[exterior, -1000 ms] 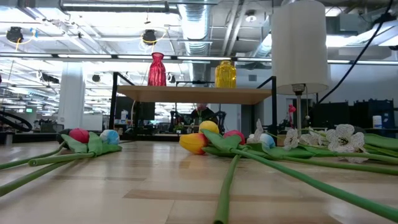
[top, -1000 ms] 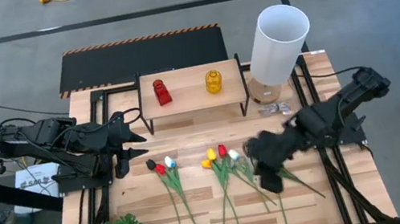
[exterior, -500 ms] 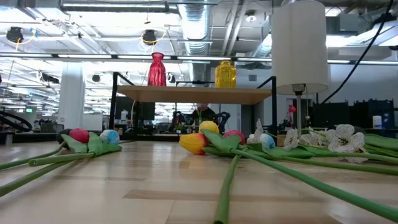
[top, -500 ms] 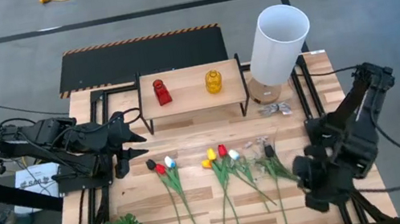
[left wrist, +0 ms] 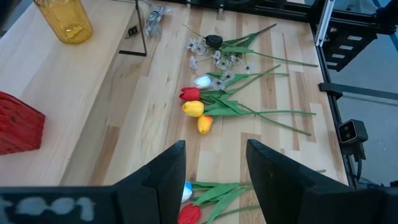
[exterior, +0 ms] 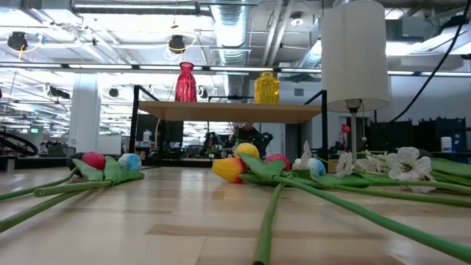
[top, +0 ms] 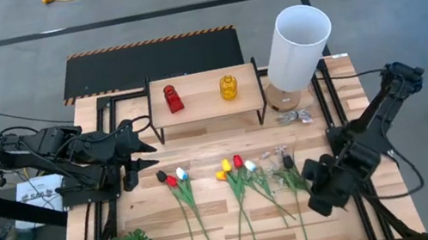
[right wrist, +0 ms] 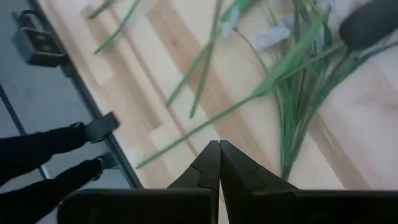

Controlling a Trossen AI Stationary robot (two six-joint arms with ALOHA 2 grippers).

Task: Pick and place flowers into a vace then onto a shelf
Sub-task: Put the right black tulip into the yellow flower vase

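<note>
While the right gripper [top: 320, 192] hangs pinched fully closed with nothing in it at the lower right of the overhead frame, the flowers [top: 242, 181] all lie flat mid-table, just left of it. Over at centre left the left gripper [top: 143, 154] sits parked, fingers spread apart and empty too. Further back, upper centre, the shelf [top: 204, 92] carries a red vase [top: 173, 99] and a yellow vase [top: 229, 87].
</note>
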